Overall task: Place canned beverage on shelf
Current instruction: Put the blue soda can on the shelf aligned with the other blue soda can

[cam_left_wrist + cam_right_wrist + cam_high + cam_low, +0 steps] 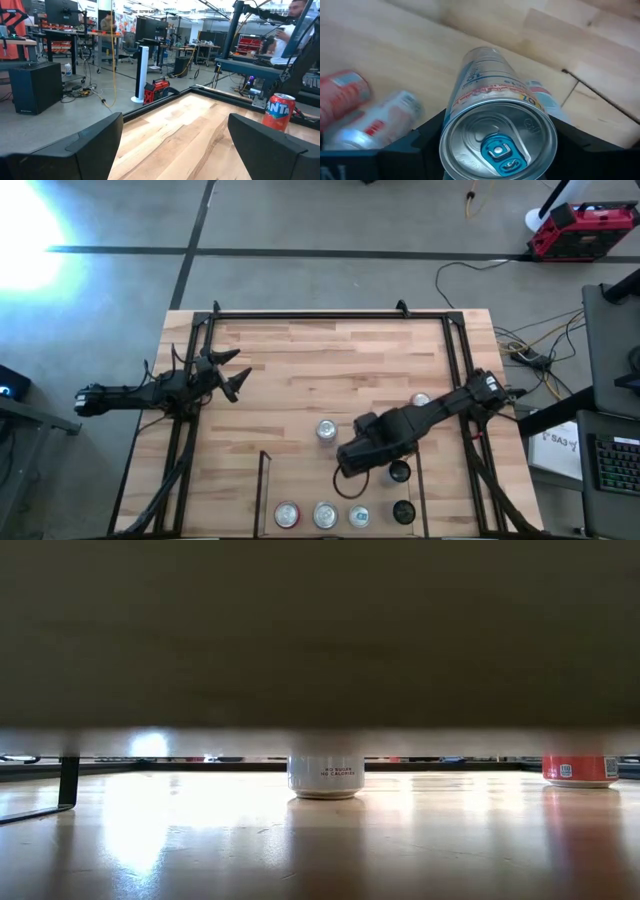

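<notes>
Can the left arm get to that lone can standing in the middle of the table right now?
Probably yes. The left hand is open and holds nothing, and bare wood lies between it and the lone can. The right arm, busy with its own silver can, sits just beyond and could crowd the approach.

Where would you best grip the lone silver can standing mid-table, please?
Grip the silver can around its round side wall, coming down from above with fingers on opposite sides: it stands upright with clear wood around it. The left gripper is open and idle; the right gripper already holds another can.
</notes>
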Controlling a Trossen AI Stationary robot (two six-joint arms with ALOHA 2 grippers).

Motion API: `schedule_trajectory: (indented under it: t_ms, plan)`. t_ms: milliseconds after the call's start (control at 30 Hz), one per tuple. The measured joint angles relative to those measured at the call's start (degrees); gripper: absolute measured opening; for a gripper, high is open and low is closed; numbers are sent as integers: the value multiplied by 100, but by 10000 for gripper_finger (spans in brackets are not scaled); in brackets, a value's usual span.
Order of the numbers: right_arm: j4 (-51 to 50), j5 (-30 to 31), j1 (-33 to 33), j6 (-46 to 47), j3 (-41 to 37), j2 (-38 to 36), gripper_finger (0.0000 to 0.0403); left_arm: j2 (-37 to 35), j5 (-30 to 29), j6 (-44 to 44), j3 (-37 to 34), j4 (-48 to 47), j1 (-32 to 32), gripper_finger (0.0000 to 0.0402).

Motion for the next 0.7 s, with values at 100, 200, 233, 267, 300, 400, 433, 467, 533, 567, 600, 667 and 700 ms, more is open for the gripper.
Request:
schedule_trajectory:
  t_ms: [100, 200, 233, 267, 300, 400, 433, 467, 533, 567, 600, 667, 700]
  plan:
    - [-52, -46, 81, -261, -2, 18, 229, 0, -1, 0, 1, 0, 1, 346]
    - [-26, -35, 148, -540, 52, 26, 230, 0, -2, 0, 2, 0, 0, 346]
    - [-13, -35, 150, -582, 63, 26, 230, 0, 0, 0, 1, 0, 2, 346]
    - [7, -35, 150, -641, 66, 26, 230, 0, -1, 0, 0, 0, 1, 346]
    - [32, -33, 150, -683, 66, 26, 230, 0, -2, 0, 0, 0, 0, 346]
    - [160, -32, 150, -814, 68, 75, 230, 0, -2, 0, 0, 0, 2, 346]
    - [176, -32, 148, -853, 69, 105, 230, 0, -1, 0, 2, 0, 2, 346]
    - [176, -37, 148, -893, 71, 155, 230, 0, -1, 0, 0, 0, 1, 346]
    - [230, -44, 148, -978, 72, 244, 230, 0, -2, 0, 0, 0, 2, 346]
    - [272, -81, 141, -1004, 72, 275, 230, 0, -1, 0, 0, 0, 1, 346]
    - [283, -137, 115, -1045, 72, 299, 230, 0, 0, 0, 0, 0, 0, 346]
    - [254, -247, 80, -1100, 72, 317, 230, 0, -1, 0, 0, 0, 1, 346]
    - [271, -278, 70, -1127, 72, 317, 231, 0, -1, 0, 0, 0, 2, 346]
